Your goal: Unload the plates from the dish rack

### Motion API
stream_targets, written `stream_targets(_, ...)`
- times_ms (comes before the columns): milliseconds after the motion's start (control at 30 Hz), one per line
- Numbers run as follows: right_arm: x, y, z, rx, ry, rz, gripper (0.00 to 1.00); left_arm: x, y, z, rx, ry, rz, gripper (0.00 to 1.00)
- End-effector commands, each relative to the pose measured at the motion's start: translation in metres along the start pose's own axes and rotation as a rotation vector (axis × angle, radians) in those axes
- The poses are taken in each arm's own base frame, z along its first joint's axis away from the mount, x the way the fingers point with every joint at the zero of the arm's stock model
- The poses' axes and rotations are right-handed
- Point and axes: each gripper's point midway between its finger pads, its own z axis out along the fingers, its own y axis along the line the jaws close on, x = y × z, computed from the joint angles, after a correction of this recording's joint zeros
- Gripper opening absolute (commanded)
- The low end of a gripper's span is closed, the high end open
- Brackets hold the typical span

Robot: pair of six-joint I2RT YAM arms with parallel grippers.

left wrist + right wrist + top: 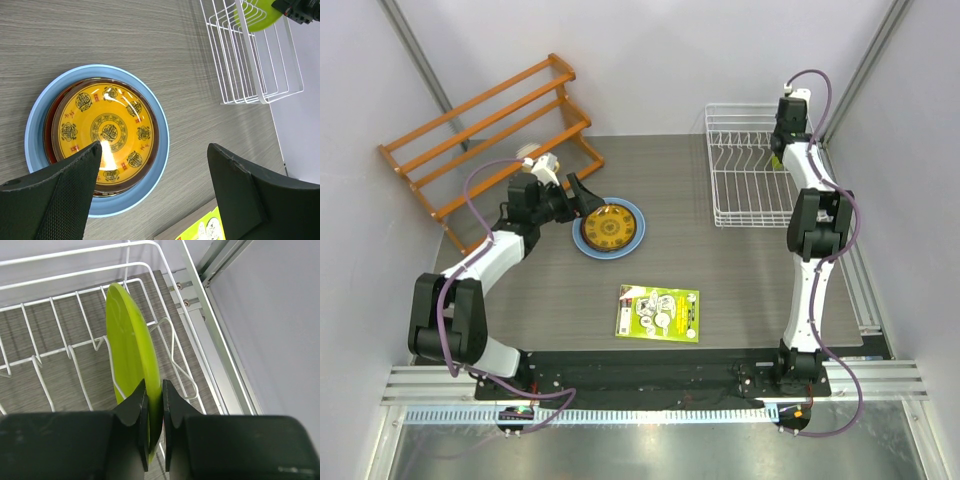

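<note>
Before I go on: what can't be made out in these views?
Lime green plate: lower edge hidden by the right gripper, right wrist view.
Dark red plate: only its rim shows under the orange-yellow plate, left wrist view.
Booklet: print too small, top view.

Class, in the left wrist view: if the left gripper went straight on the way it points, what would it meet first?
The open left gripper aims more level than down, past the stack, so a finger would probably touch the bare table top or the dish rack first; depth unclear.
</note>
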Motion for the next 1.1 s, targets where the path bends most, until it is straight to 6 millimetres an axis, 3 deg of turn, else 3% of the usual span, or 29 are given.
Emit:
stream_targets(0,-0.045,-0.015,-0.022,0.008,-0.086,0.046,0.06,-0.018,-0.011,0.002,0.037,-0.040,0.044,0.86)
stream_targets(167,-0.069,-0.030,-0.043,0.093,-0.134,0.041,0.04,-0.016,-0.009,0.002,0.030,-0.040,0.043,0.86)
stream_targets(400,-0.106,-0.057,-0.089,0.242,-0.220,-0.005,0.04,-0.018,-0.012,-0.002,0.028,-0.050,0.051,0.86)
stream_targets(533,-0.126,-0.079,-0.124,0.308,-0.259,-0.008,0.04,-0.019,-0.013,-0.004,0.029,-0.056,0.052,0.86)
stream_targets(633,-0.130,-0.071,-0.147,0.295,-0.273,-0.001,0.04,-0.019,-0.014,-0.005,0.034,-0.061,0.047,0.86)
stream_targets(667,-0.140,-0.076,-0.166,0.275,-0.294,0.039,0.04,-0.018,-0.014,-0.005,0.034,-0.059,0.045,0.86)
stream_targets(733,-0.138,-0.063,-0.181,0.200,-0.295,0.066,0.04,-0.018,-0.015,-0.004,0.043,-0.063,0.036,0.86)
stream_targets(800,-0.140,-0.046,-0.212,0.087,-0.302,0.132,0.04,-0.018,-0.017,-0.002,0.060,-0.062,0.024,0.86)
stream_targets(833,-0.124,-0.027,-0.215,-0.001,-0.266,0.117,0.04,-0.018,-0.019,-0.001,0.071,-0.063,0.005,0.85)
stream_targets(867,-0.130,-0.012,-0.242,-0.083,-0.293,0.175,0.02,-0.018,-0.020,0.000,0.079,-0.060,-0.003,0.84)
stream_targets(900,-0.125,0.001,-0.252,-0.144,-0.287,0.177,0.01,-0.019,-0.022,0.002,0.095,-0.061,-0.005,0.84)
stream_targets(933,-0.106,0.018,-0.256,-0.204,-0.254,0.165,0.01,-0.018,-0.026,0.002,0.116,-0.057,-0.012,0.84)
stream_targets(967,-0.100,0.041,-0.272,-0.297,-0.246,0.163,0.01,-0.017,-0.028,0.002,0.128,-0.053,-0.032,0.84)
stream_targets(1000,-0.097,0.049,-0.286,-0.354,-0.238,0.209,0.01,-0.020,-0.031,0.002,0.145,-0.063,-0.033,0.84)
stream_targets(1067,-0.073,0.076,-0.301,-0.484,-0.179,0.217,0.01,-0.019,-0.037,0.000,0.172,-0.061,-0.048,0.84)
